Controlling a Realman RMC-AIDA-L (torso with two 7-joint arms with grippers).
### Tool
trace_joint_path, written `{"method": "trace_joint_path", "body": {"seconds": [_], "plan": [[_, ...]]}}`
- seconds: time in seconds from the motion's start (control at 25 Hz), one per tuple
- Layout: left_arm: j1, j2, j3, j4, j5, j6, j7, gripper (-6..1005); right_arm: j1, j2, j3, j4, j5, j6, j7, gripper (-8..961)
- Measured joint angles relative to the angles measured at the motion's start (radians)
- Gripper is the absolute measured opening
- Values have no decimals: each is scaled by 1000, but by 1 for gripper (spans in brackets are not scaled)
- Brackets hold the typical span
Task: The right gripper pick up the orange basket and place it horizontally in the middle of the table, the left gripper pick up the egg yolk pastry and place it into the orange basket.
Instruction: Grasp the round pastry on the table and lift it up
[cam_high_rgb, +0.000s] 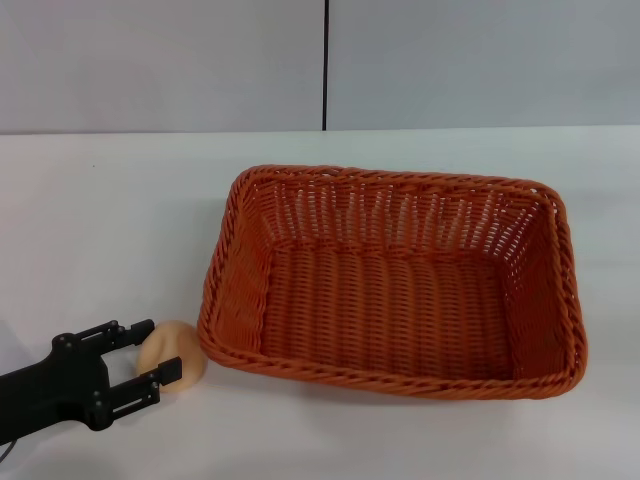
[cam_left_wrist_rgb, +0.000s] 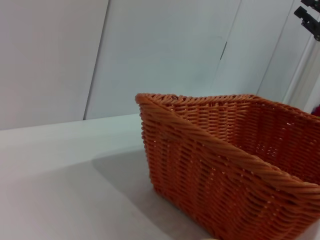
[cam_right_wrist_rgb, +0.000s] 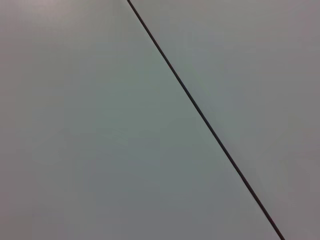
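1. The basket (cam_high_rgb: 392, 283) lies flat, long side across, about mid-table (cam_high_rgb: 110, 220), empty. That half of the task looks done. The right gripper is out of sight; its wrist view shows only a pale wall with a dark seam.

2. The pastry (cam_high_rgb: 172, 350) sits on the table at the near left, just beside the basket's near-left corner, perhaps touching the rim.

3. The left gripper (cam_high_rgb: 150, 352) comes in from the near left with its jaws spread wide, one finger on each side of the pastry. They have not closed; nothing is held.

4. Risks, as I judge them:
   - The pastry looks soft; too hard a squeeze could dent or crush it.
   - The fingers reach only its left part, so a shallow grip might let the round bun slip out forward.
   - The basket is so near that pushing further in could nudge it out of place.
   - Too low a lift could catch the rim and knock the pastry loose.
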Motion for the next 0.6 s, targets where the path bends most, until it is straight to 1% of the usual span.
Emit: {"method": "trace_joint_path", "body": {"seconds": [0.48,0.52,0.6], "plan": [[-9,-9,1,0,21,12,-3,611,-3,0,3,1,0,7,0,508],[-12,-13,-5,0,25,15,-3,610,-3,0,5,1,-1,8,0,508],[-10,-14,-15,0,20,15,-3,552,-5,0,7,1,0,9,0,508]]}}
